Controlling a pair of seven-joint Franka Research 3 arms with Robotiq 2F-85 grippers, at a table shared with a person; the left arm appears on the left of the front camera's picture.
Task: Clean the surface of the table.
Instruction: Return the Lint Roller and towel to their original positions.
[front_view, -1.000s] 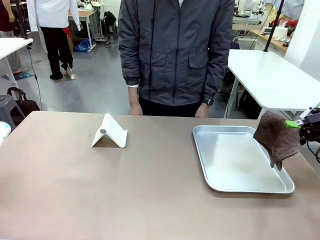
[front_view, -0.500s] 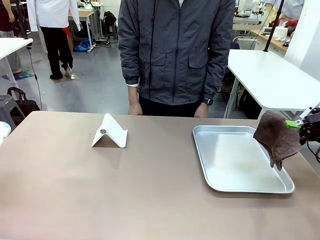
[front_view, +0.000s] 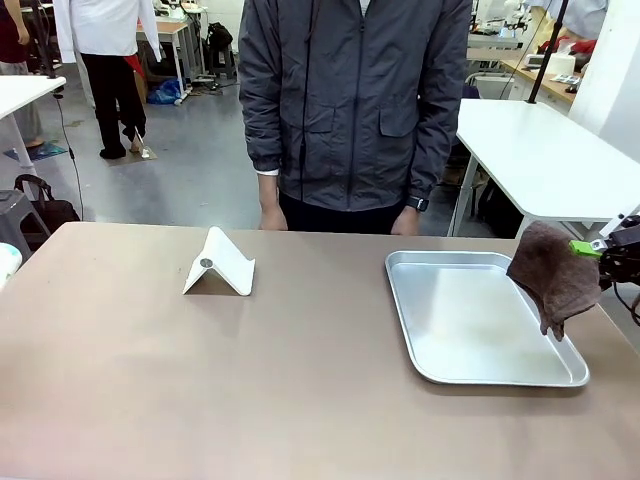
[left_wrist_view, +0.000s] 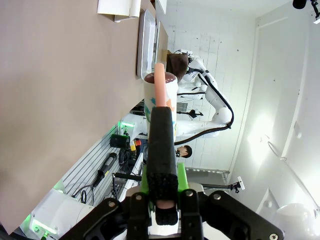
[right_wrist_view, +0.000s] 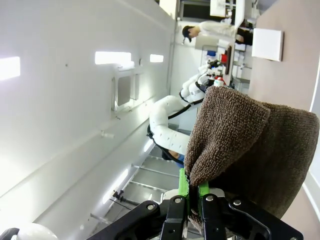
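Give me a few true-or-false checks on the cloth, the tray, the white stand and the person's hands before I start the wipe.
1. The right gripper has its jaws shut on the brown cloth. True.
2. The cloth lies flat in the middle of the silver tray. False: it hangs from the right gripper over the tray's right edge.
3. The white stand sits on the table, to the left of the tray and apart from it. True.
4. The person's hand is pressed flat on the table beside the stand. False: both hands hang at the person's sides at the far edge.
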